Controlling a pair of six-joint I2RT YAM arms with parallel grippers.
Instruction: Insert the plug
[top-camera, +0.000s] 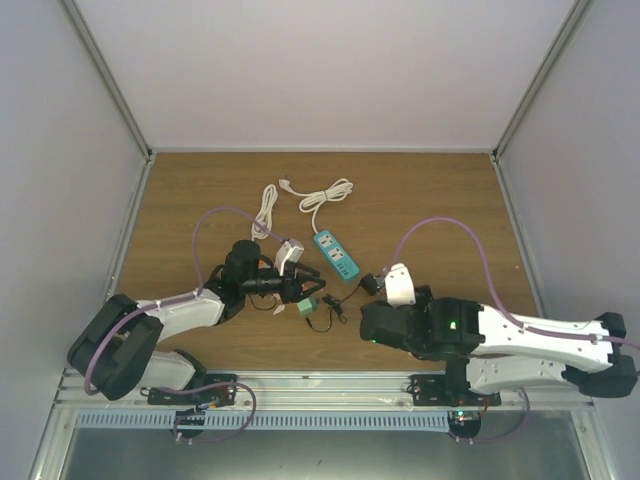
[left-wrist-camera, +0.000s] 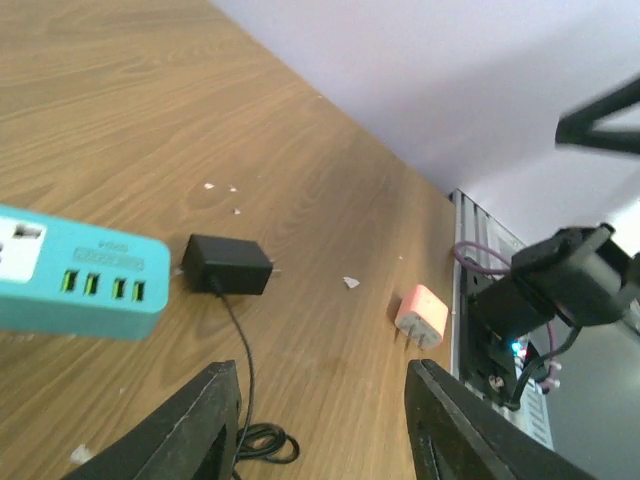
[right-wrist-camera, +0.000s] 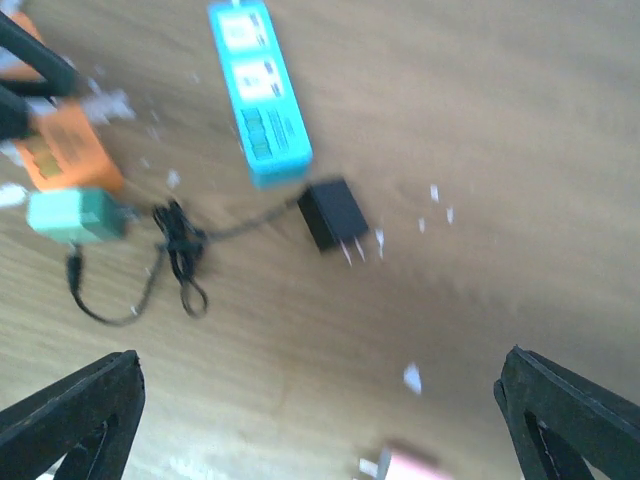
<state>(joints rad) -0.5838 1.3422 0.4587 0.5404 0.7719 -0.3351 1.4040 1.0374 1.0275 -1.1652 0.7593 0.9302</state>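
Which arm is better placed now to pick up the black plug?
Right. The right gripper is wide open, with the black plug lying free, centred ahead of it. The left gripper is open less, and the plug lies off its centre.

One teal rectangular plastic power strip (top-camera: 337, 255) lies on the single brown wooden table (top-camera: 440, 190). There is one small black boxy adapter plug (left-wrist-camera: 228, 265), with one thin black cord (right-wrist-camera: 183, 248). There are three small plastic adapter plugs: one pink plug (left-wrist-camera: 420, 318), one green plug (right-wrist-camera: 70, 215) and one orange plug (right-wrist-camera: 68, 152). Two coiled white cords lie far back: a left white cord (top-camera: 266, 208) and a right white cord (top-camera: 328, 193). Several tiny white scraps (left-wrist-camera: 350, 282) dot the wood.
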